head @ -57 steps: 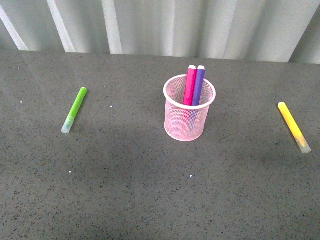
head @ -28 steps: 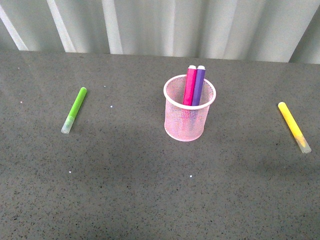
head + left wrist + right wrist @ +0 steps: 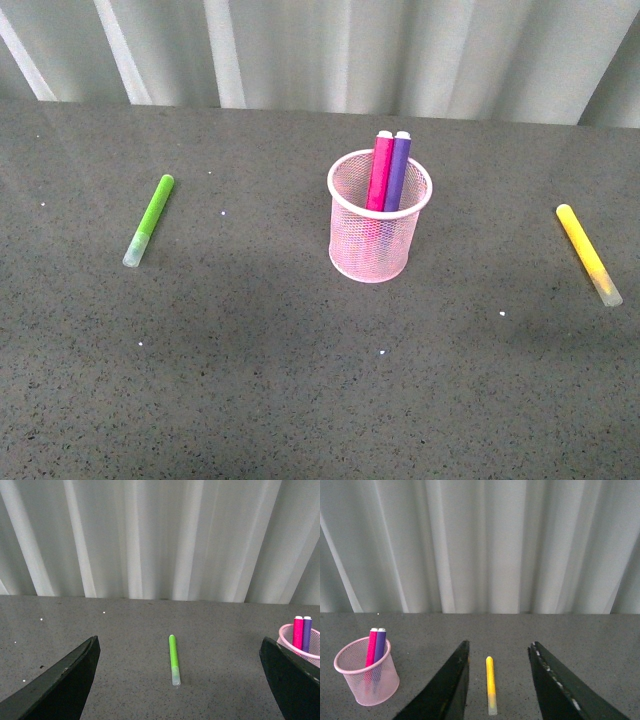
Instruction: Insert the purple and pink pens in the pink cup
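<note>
The pink cup [image 3: 379, 235] stands upright at the middle of the grey table. The pink pen [image 3: 380, 172] and the purple pen [image 3: 398, 172] stand inside it side by side, leaning toward the back rim. Neither arm shows in the front view. In the left wrist view my left gripper [image 3: 180, 672] is open and empty, its jaws wide apart, with the cup [image 3: 300, 647] at one edge. In the right wrist view my right gripper [image 3: 498, 667] is open and empty, and the cup [image 3: 367, 677] with both pens stands off to one side.
A lime-green marker [image 3: 149, 220] lies on the table left of the cup and shows between my left jaws [image 3: 173, 660]. A yellow marker [image 3: 588, 253] lies at the right and shows between my right jaws [image 3: 491, 685]. A corrugated grey wall [image 3: 320, 50] runs behind the table.
</note>
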{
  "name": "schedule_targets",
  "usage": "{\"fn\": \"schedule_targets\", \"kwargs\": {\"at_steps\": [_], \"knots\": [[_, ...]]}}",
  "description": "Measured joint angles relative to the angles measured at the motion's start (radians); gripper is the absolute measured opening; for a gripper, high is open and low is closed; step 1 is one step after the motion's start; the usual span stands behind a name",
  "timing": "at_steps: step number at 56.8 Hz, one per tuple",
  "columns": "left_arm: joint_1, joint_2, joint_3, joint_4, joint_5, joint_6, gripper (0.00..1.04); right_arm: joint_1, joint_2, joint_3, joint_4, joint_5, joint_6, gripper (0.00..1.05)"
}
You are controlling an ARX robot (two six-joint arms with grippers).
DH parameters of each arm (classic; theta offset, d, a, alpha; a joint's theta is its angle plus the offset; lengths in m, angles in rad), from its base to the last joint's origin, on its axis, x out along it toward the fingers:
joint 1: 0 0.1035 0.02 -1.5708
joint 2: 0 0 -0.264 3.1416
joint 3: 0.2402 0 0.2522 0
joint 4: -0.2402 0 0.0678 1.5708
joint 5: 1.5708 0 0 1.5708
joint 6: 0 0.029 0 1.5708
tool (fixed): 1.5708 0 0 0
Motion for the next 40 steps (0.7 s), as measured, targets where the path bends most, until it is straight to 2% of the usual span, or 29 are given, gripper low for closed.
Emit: {"fn": "schedule_targets", "kwargs": {"at_steps": [7, 17, 21, 40], "knots": [[0.0, 0.0, 0.0, 0.0, 0.0, 0.0, 0.98, 0.0, 0.0, 0.0, 0.0, 0.0, 0.0, 0.73], [0.0, 0.0, 0.0, 0.0, 0.0, 0.0, 0.98, 0.0, 0.0, 0.0, 0.0, 0.0, 0.001, 0.99], [0.0, 0.0, 0.0, 0.0, 0.0, 0.0, 0.98, 0.0, 0.0, 0.0, 0.0, 0.0, 0.001, 0.97], [0.0, 0.0, 0.0, 0.0, 0.0, 0.0, 0.98, 0.0, 0.0, 0.0, 0.0, 0.0, 0.001, 0.98]]}}
